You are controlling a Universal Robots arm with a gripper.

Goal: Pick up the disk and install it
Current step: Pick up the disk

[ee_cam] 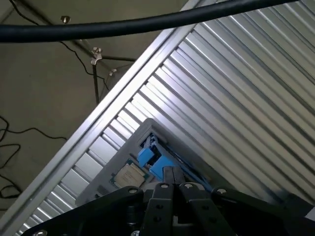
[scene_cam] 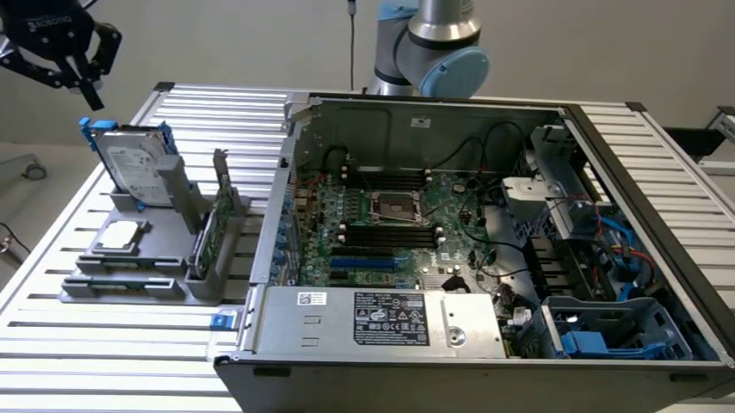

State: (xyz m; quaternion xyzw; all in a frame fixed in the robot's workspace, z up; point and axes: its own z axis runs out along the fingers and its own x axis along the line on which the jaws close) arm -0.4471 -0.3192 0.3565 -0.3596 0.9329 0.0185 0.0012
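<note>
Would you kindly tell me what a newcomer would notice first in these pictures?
The big open computer case sits on the exterior view's right, its green circuit board laid bare. On that view's left, a silver disk with blue rails stands upright in a grey holder. The black pincer hangs shut above the disk, apart from it.

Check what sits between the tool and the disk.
Nothing. In the exterior view the shut tool hangs above the disk, which stands on edge in its grey holder; the gap between them is bare air.
</note>
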